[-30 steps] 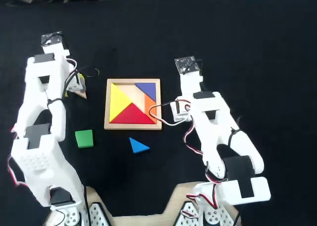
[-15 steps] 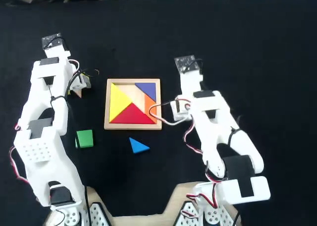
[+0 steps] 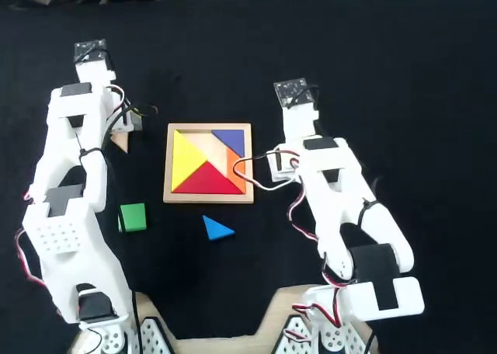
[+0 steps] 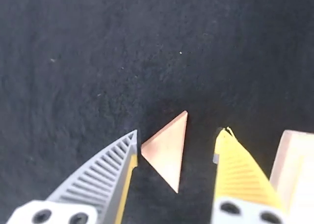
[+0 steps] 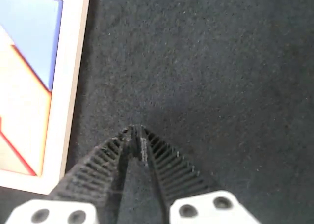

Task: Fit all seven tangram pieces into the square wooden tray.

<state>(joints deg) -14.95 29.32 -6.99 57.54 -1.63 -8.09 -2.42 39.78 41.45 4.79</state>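
High view: square wooden tray (image 3: 208, 198) is set at desk centre, part filled. Small pale-orange wooden triangle (image 3: 120, 142) lies just off its left edge, under the left gripper (image 3: 126, 126); the left arm is nearer.
Left wrist view: jaws are spread, straddling the triangle. Its long edge runs along the yellow finger (image 4: 240, 170), right-angle corner just beside the grey finger (image 4: 105, 170). That clearance is not readable from above.
Right wrist view: right gripper (image 5: 136, 131) is pressed together, empty, beside the tray's right rim.
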